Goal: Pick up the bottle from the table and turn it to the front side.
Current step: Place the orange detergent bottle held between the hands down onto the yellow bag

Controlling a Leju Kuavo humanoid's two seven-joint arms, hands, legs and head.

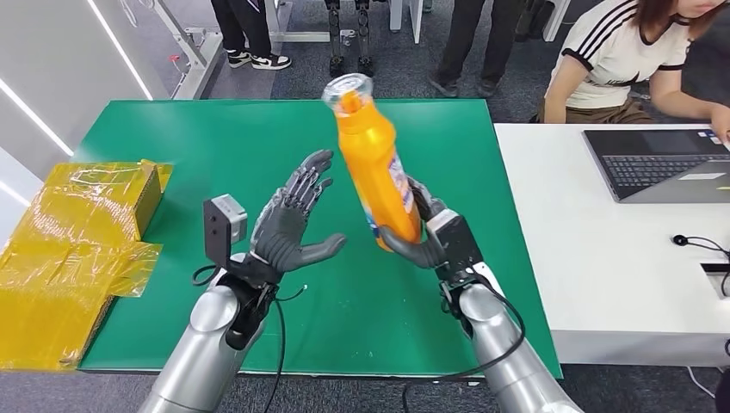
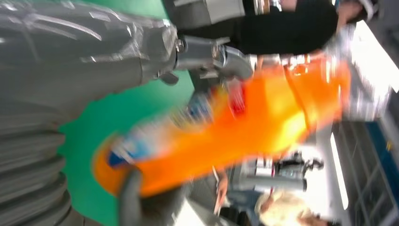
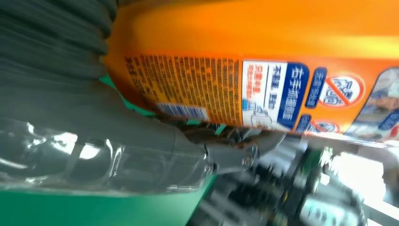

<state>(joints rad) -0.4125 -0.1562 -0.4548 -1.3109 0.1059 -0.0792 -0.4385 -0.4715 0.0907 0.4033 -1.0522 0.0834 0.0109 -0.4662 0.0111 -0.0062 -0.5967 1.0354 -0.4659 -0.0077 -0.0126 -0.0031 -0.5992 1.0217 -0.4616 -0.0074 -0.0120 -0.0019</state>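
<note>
Orange bottle (image 1: 374,159): tall plastic container, clear cap at the top, printed label on its side with blue and white panels and a barcode. Lifted clear of the green desk (image 1: 215,155), near upright, top tilted slightly away and left. Lower end held in the right hand (image 1: 423,237).

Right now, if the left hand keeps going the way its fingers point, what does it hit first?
Probably the orange plastic bottle gripped at its base by the right hand. The open left hand points up and slightly toward it, a gap between them; depth is unclear, so it may pass just beside.
</note>
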